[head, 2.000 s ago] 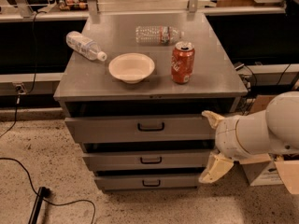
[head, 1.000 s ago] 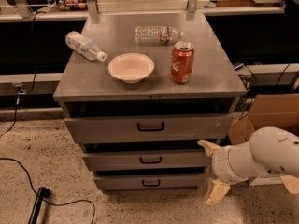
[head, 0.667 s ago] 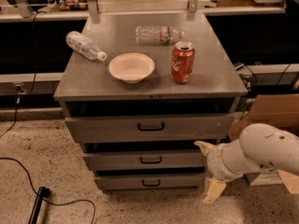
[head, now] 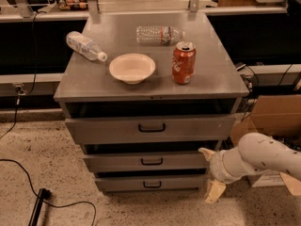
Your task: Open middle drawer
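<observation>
- The middle drawer point(head: 146, 161) sits second below the counter's point(head: 94, 81) front edge, with its small black handle point(head: 152, 161) at mid-front.
- The gripper point(head: 210, 172) hangs below the counter's front right corner, its fingers spread apart and holding nothing. The upper fingertip point(head: 205, 151) seems to touch the drawer's right end.
- A red can point(head: 183, 63) and a white bowl point(head: 132, 68) stand near the front edge.

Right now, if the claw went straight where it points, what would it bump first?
Probably the right end of the middle drawer, though depth is unclear. The open claw points left, beside it.
</observation>
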`<control>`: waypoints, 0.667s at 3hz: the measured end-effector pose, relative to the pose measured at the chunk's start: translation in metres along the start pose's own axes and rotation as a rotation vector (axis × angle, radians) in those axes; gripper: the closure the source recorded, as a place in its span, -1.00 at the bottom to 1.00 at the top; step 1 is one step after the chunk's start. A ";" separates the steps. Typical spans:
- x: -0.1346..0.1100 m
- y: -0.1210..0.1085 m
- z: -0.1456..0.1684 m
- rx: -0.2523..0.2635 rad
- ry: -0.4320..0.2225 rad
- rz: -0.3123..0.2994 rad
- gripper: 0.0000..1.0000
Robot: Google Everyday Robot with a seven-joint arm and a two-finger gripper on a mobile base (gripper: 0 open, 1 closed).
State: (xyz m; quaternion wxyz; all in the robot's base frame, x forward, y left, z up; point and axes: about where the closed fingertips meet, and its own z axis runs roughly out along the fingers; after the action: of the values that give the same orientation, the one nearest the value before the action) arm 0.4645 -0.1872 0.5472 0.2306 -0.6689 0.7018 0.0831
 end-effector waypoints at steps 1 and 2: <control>0.021 0.001 0.019 0.017 -0.095 -0.034 -1.00; 0.018 0.002 0.020 0.012 -0.089 -0.039 -1.00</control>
State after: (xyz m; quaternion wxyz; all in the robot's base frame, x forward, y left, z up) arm 0.4670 -0.1948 0.5218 0.2671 -0.6768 0.6781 0.1040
